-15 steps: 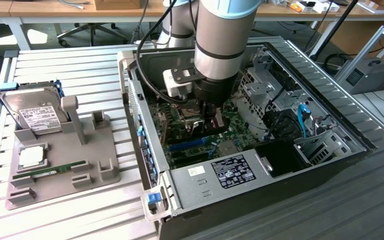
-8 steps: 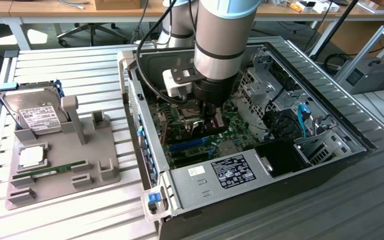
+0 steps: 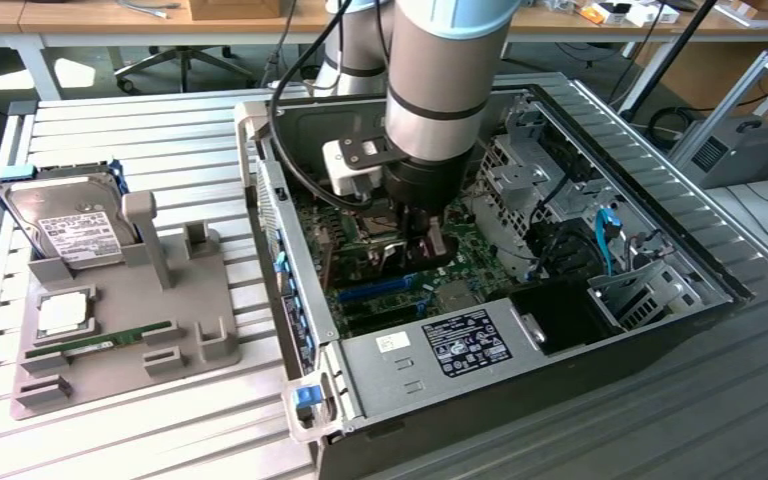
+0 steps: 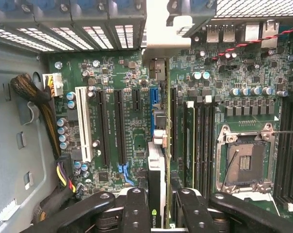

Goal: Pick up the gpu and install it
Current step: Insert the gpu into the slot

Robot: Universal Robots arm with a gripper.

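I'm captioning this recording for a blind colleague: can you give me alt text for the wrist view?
The gripper holds the gpu edge-on between its jaws, just over the green motherboard of an open computer case. The card runs parallel to the long black expansion slots and a white one; an empty processor socket lies on its other side.

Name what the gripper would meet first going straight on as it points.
Likely the long blue plastic slot on the green motherboard: the gripper points straight at it, shut on the thin green gpu card held edge-on in line with it. Depth is unclear.
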